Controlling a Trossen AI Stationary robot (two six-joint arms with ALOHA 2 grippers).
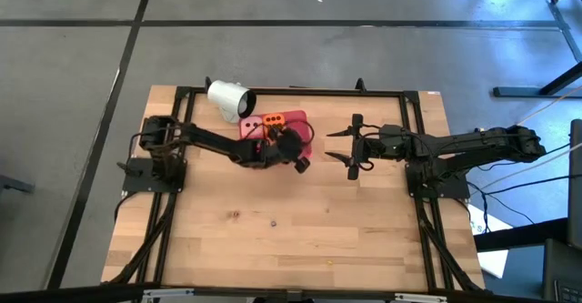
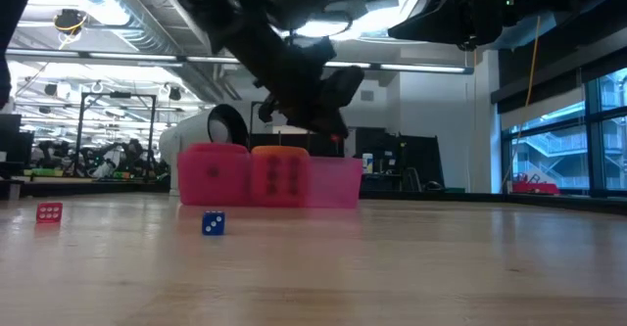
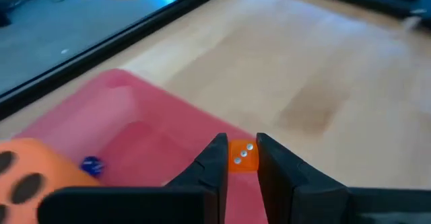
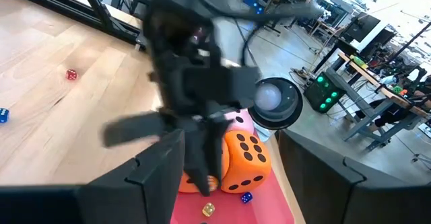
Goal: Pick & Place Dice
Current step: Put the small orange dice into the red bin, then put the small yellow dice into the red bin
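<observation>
Left gripper hangs over the red tray, fingers pinching a tiny orange die with white pips; tray floor lies straight below, so release is a short drop. Big orange die with black pips already sits in the tray. Right gripper waits nearby, fingers spread.

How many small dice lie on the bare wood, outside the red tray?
2. A small red die and a small blue die lie apart on the table; a yellowish speck near the front edge may be a third.
</observation>
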